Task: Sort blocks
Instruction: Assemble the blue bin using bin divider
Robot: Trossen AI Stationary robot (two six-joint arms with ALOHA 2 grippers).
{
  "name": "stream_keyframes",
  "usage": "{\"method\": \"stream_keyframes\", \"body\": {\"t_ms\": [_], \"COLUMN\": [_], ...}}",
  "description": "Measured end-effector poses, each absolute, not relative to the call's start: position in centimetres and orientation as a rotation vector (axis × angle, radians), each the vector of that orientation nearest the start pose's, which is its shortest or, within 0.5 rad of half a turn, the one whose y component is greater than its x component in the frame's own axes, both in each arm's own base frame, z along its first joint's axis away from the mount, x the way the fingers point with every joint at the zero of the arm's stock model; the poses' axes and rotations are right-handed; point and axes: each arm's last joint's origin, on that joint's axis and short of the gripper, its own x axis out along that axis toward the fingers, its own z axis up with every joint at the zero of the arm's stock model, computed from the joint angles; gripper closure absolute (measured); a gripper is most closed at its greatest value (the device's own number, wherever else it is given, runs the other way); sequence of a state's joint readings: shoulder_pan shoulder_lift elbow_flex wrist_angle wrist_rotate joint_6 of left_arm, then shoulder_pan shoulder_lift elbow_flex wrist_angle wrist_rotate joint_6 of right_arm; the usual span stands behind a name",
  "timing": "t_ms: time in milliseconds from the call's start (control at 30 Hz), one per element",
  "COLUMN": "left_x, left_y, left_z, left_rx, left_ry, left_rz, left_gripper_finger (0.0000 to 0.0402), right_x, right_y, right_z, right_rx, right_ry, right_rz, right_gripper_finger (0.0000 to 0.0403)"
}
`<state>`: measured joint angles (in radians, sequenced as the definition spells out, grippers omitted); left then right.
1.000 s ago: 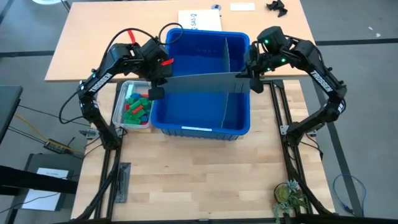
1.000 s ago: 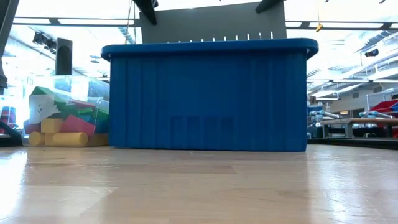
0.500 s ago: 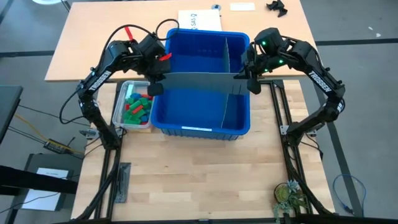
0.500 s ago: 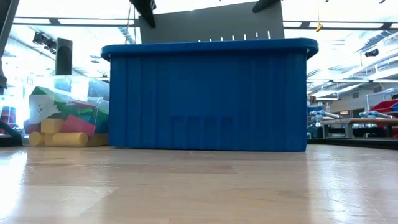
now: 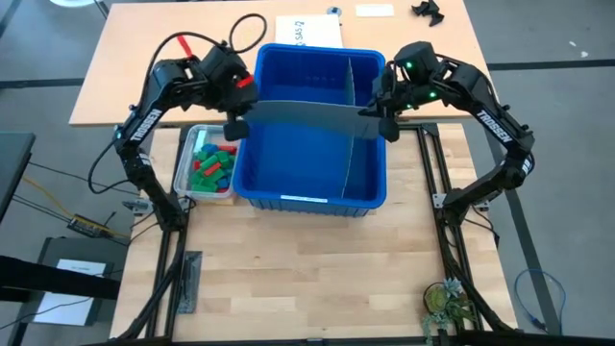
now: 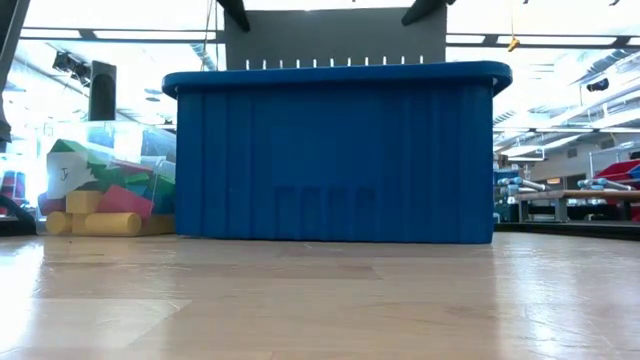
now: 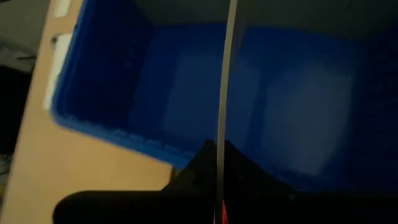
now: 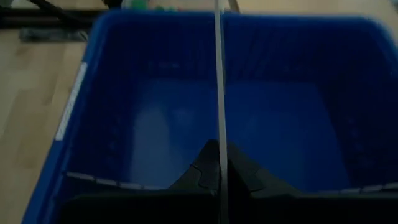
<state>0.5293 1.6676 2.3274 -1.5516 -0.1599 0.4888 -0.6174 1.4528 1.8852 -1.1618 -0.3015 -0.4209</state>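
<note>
"Where is the grey divider [image 5: 306, 115]?"

"Held upright across the blue bin [image 5: 309, 197]. The left gripper [image 5: 233, 127] and right gripper [image 5: 384, 127] each pinch one end."

"And the blocks [image 5: 211, 165]?"

"In the clear tub [image 5: 183, 165], nearest the left arm."

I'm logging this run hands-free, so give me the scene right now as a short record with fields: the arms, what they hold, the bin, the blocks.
left gripper: shut on one end of the grey divider panel
right gripper: shut on the panel's other end
panel position: held across the blue bin, its top edge above the rim
bin interior: one short divider already standing; no blocks seen inside
blocks: piled in the clear tub beside the bin, on the left arm's side
</note>
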Motion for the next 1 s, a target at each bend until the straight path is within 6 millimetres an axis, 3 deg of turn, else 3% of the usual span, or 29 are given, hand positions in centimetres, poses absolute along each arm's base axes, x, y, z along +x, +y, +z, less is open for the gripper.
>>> {"method": "stream_keyframes", "body": {"t_ms": [167,400,1000], "left_x": [23.0,23.8,23.8], "left_y": [13.8,14.3,14.0], "left_z": [48.3,47.0,46.7], "left_rx": [0.247,0.241,0.195], "left_ry": [1.009,1.048,1.050], "left_rz": [0.361,0.357,0.284], "left_gripper_finger": [0.0385,0.0385,0.0385], "right_x": [21.4,21.1,21.2], "right_y": [-14.3,-14.2,-14.2], "right_z": [44.7,44.8,43.9], "right_rx": [-0.055,-0.077,-0.045], "right_ry": [0.787,0.800,0.822], "right_rz": [-0.180,-0.224,-0.185], "right_gripper_finger": [0.0401,0.0401,0.0401]}}
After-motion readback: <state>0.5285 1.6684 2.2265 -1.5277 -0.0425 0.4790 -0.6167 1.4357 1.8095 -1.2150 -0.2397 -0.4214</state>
